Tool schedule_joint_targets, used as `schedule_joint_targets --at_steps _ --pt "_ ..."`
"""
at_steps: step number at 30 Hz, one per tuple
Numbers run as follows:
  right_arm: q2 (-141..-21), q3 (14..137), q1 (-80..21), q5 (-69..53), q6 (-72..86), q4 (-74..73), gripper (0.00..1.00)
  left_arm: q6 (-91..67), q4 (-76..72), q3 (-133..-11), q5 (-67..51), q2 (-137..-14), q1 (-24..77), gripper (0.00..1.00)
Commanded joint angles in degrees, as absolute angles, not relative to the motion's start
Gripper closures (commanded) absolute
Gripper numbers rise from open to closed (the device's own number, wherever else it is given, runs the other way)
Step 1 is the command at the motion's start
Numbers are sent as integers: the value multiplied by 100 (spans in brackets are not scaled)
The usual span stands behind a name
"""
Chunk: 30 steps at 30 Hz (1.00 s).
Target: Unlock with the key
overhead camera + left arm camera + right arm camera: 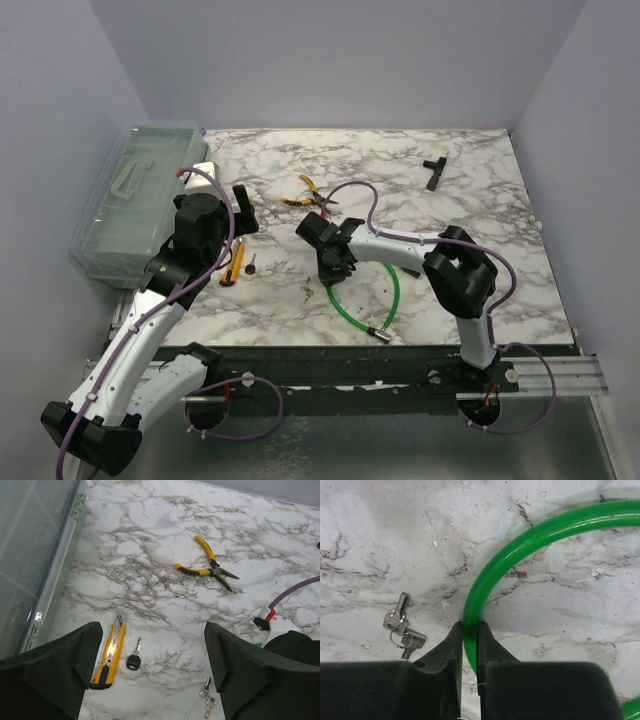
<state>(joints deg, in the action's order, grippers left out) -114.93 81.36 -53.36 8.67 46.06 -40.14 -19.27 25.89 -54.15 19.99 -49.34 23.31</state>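
**Supervisor:** Report progress on the unlock procedure.

**Operator:** Early stage, in my judgement. The key has not been picked up. It lies flat on the desk, joined by a small ring to a second silvery key. It sits just left of the right claw and apart from it.

**Supervisor:** Claw states?

**Operator:** The right claw is closed on the green cable, with one finger touching each side. The left claw is spread wide and holds nothing. It hovers over the desk above a yellow utility knife and a black-headed key.

**Supervisor:** Where is the lock body?

**Operator:** I cannot tell. From the top view I make out only the cable loop and its metal end. The body may be hidden beneath the right arm, and no keyhole shows in any view.

**Supervisor:** What steps remain?

**Operator:** By my estimate, all of them:
1. Grasp the key.
2. Seat it in the lock.
3. Turn it.
4. Free the cable end.

Note that the yellow-handled pliers and the black-headed key are not the required tool.
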Motion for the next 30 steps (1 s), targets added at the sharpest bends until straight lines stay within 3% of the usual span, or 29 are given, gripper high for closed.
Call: schedule_joint_targets --at_steps 1,4,21,30 --pt "-11930 8313 -5384 1343 4469 -3918 90 -1932 2593 -5427 2048 -4869 2301 10" --pt "-11962 8488 -5273 1520 4368 -3875 99 -1922 2593 -5423 2040 -4895 2304 10" --pt "-12535 9828 -3691 1240 4219 -3301 99 -1899 2600 -5414 2000 -4991 2296 10" --pt "-12768 10196 -3065 382 5585 -2883 100 -1894 2595 -5416 1925 -5079 2298 10"
